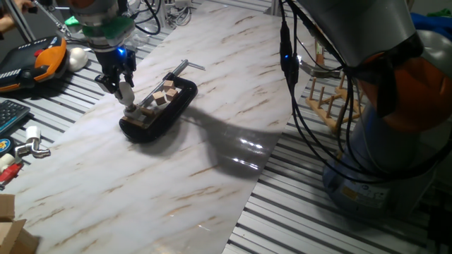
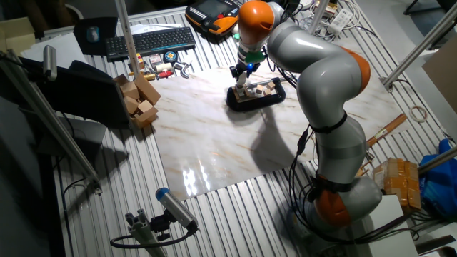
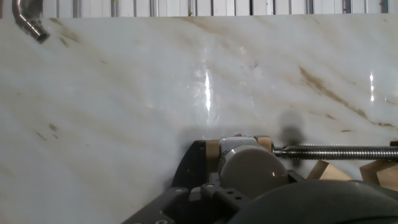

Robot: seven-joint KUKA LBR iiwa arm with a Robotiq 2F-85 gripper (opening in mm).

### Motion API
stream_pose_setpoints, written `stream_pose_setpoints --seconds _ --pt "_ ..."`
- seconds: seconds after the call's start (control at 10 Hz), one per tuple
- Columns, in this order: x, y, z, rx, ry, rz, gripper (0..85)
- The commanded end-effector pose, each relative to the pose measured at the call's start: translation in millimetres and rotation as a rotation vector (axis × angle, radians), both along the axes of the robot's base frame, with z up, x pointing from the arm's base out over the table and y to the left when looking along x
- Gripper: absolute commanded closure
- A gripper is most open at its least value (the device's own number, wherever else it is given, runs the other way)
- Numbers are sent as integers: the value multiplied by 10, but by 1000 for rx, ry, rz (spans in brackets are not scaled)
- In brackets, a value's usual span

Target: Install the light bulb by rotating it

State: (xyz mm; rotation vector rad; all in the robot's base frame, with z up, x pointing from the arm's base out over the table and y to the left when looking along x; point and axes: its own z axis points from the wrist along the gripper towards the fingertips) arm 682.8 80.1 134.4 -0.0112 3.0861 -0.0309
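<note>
The gripper (image 1: 126, 93) hangs over the near end of a black clamp (image 1: 185, 101), at about 10 o'clock in one fixed view, and it points straight down. The light bulb (image 3: 247, 167) sits right under the hand, low in the hand view at about 6 o'clock, with its round white top facing up. It looks like the fingers are clenched on the bulb so the hand can turn it like a lid, but the grip itself is partly hidden. I think the bulb stands up straight so its screw end can go down into the socket held in the clamp. Small wooden blocks (image 1: 165, 92) and the clamp's long metal screw rod (image 3: 339, 151) lie at 3 o'clock from the bulb. The clamp rests on a shiny marble sheet (image 1: 233, 85). Around it are a keyboard (image 2: 151, 40) and cardboard boxes (image 2: 139, 100)
</note>
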Motion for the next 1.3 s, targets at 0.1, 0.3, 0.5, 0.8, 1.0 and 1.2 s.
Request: stream_pose_setpoints --seconds 0.1,0.3,0.5,0.8,1.0,1.2 --pt "3 4 -22 -1 -6 0 850" --pt "3 1 -37 -1 -10 0 850" --pt "3 -4 -42 -3 -11 0 850" --pt "-1 -12 -56 -1 -11 0 850" --pt "-2 -13 -67 2 -13 0 850" --pt "-2 -14 -70 2 -14 0 850"
